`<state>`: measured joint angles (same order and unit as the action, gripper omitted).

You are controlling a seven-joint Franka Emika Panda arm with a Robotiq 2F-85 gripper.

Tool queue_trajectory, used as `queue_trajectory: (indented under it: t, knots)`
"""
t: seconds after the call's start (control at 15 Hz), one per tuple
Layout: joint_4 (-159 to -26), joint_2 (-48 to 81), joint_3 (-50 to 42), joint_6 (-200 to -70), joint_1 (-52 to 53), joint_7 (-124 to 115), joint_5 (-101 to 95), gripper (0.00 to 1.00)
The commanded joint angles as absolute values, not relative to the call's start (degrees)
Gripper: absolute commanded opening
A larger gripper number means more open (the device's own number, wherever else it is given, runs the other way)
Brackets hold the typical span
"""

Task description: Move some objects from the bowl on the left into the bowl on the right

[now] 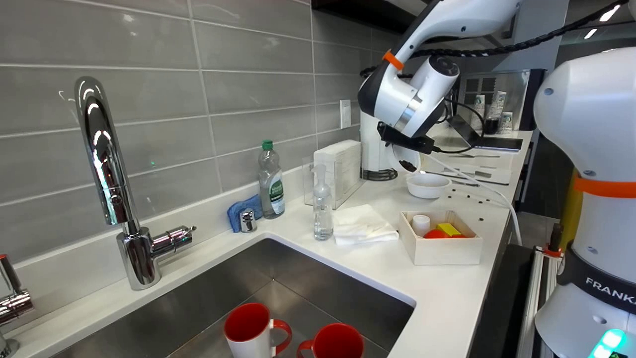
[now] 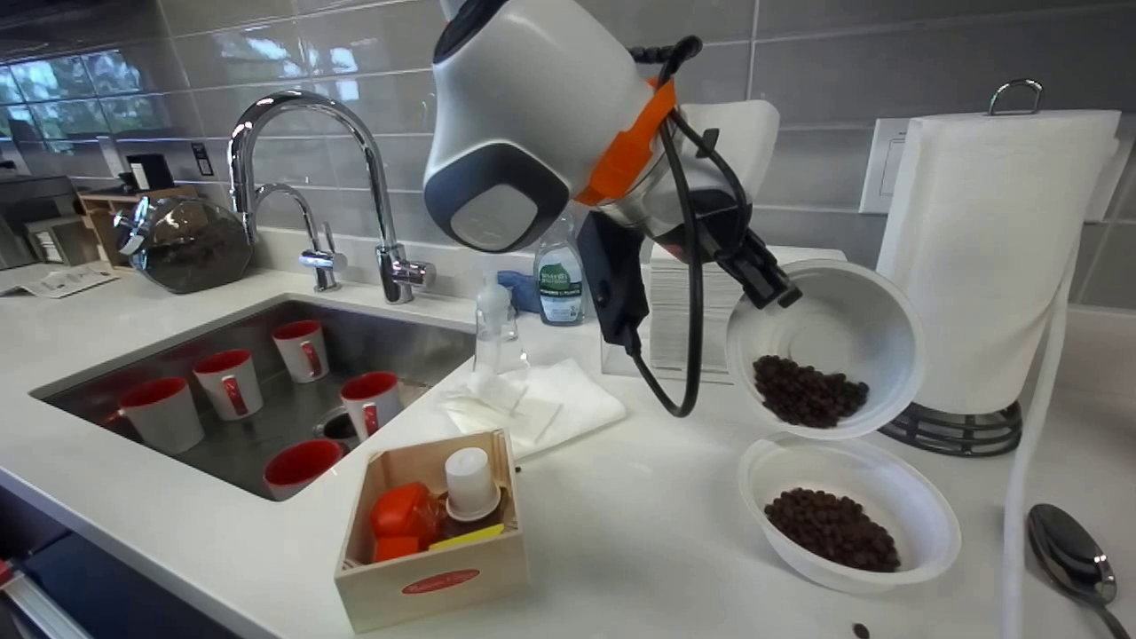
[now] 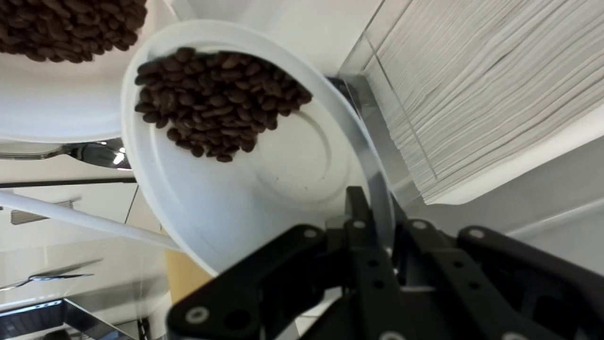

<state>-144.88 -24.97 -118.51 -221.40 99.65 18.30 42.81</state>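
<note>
Tilted bowl (image 2: 839, 330), upright bowl (image 2: 907, 504), beans (image 2: 832, 531) in both

The Panda arm (image 1: 467, 21) is white and rounded, with dark joint sections (image 1: 371, 88). Orange bands (image 1: 607, 187) go around it, and a black braided cable (image 1: 521, 45) runs near it. On the dark collar (image 1: 603, 276) are white letters (image 1: 610, 291) beginning with "FRANK"; below them glows a green light (image 1: 612, 339). The hand (image 3: 380, 205) is black, with round, pale screws (image 3: 197, 314).

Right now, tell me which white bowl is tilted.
The upper bowl, gripped at its rim by the hand, dark beans pooled at its low side; the lower bowl sits upright on the counter.
</note>
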Motion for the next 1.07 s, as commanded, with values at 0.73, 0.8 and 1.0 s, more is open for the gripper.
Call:
queue_trajectory:
  t: [0.73,0.8,1.0]
  knots:
    - [-126.0,-28.5,-127.7,-222.0,124.8,66.0,94.4,0.0]
    - [-123.9,-30.1,-127.6,-223.3,125.4,69.3,96.8,0.0]
    - [-117.8,-35.8,-127.1,-226.7,126.6,79.2,102.3,0.0]
